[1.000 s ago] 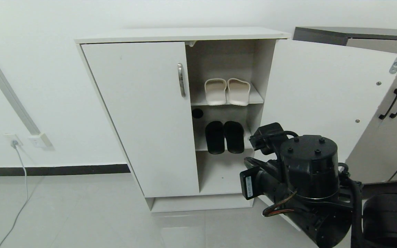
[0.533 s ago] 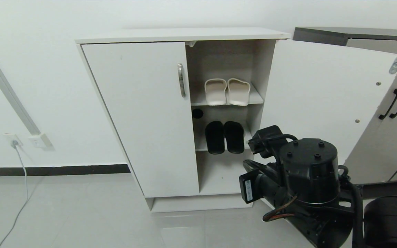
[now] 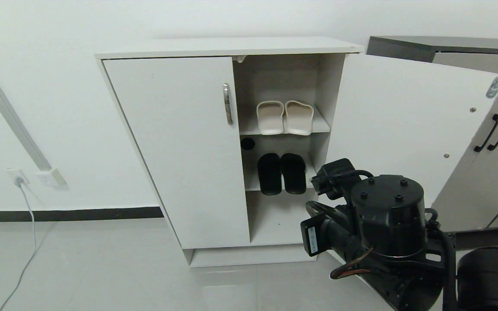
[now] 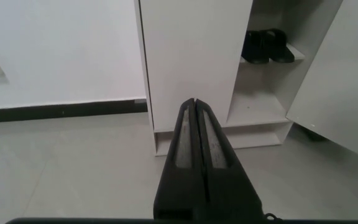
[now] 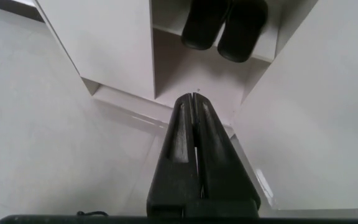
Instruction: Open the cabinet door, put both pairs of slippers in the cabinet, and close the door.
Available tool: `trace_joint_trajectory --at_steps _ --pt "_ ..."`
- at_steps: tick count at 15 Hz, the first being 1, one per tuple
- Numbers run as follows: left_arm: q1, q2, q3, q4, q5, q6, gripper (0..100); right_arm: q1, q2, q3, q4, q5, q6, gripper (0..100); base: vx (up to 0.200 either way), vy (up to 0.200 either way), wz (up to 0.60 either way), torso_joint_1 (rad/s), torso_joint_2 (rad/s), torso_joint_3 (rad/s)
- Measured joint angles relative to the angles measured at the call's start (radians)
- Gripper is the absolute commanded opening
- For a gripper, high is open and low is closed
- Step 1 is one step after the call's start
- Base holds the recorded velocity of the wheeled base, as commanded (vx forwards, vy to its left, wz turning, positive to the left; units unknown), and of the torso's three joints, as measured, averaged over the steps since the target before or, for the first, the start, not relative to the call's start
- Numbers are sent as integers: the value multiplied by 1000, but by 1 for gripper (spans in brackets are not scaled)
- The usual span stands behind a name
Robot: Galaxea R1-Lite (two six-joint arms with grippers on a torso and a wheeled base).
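Treat the cabinet [image 3: 227,45] as loaded. Get behind the wide-open right door [image 3: 404,125] and push near its free edge, sparing the pale slippers [image 3: 284,117] on the upper shelf and the black slippers [image 3: 281,172] below. Use the right hand [image 5: 194,99], fingers together and empty; hold the left hand [image 4: 194,102], likewise pressed together, clear.

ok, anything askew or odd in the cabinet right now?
Nothing stands out. Beige slippers sit side by side on the upper shelf, black slippers on the shelf below, both straight. Right door hangs open.
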Motion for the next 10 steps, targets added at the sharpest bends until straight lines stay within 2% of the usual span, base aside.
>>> trace_joint_trajectory --at_steps 4,10 --pt "0 0 0 2 0 0 0 3 2 1 1 0 0 0 0 0 0 29 -464 -375" --pt "0 0 2 2 0 -1 0 0 2 4 4 -1 -1 0 0 0 0 108 -466 -351"
